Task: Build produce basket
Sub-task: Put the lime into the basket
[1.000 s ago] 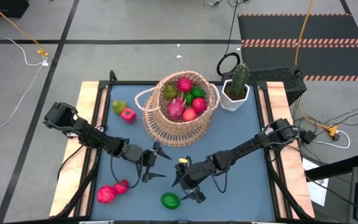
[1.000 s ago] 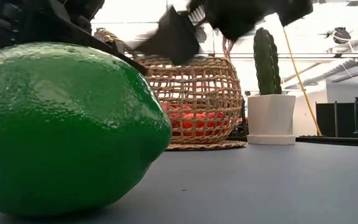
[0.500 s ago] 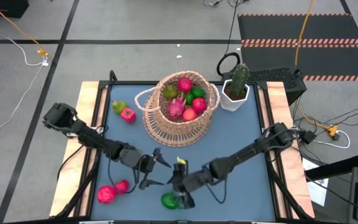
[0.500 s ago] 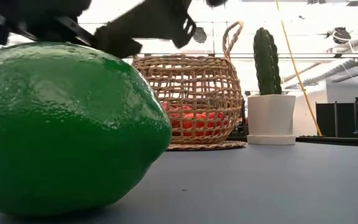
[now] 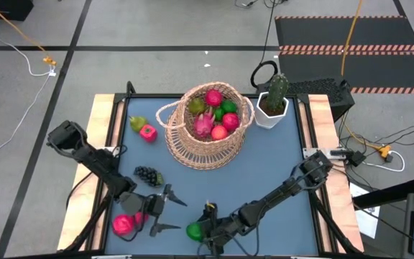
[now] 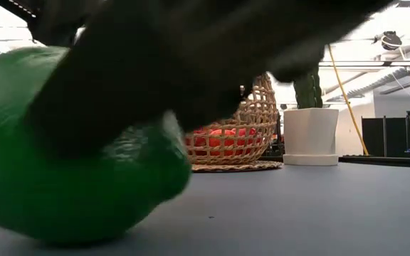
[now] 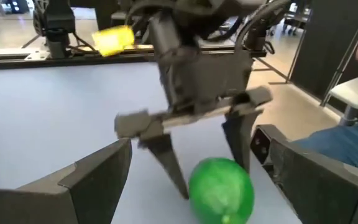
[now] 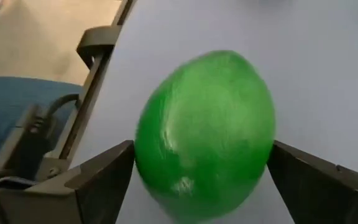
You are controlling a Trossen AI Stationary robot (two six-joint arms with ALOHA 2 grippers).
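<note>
near the table's front edge the right gripper [image 5: 205, 234] straddles a green lime [image 5: 195, 231], its fingers [image 8: 101, 180] apart on either side and not yet pressing it. just beside, the left gripper [image 5: 165, 214] hovers with fingers spread wide, empty, near a red apple [image 5: 123, 224]. grapes [image 5: 146, 175] lie between it and the basket [image 5: 207, 144], which holds fruit. no readable writing shows anywhere.

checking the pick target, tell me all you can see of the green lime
The green lime is a glossy, finely dimpled oval toy fruit, plastic by its look, lying on the blue-grey table at its near edge. The right gripper straddles it with open fingers on either side; contact cannot be told.
</note>
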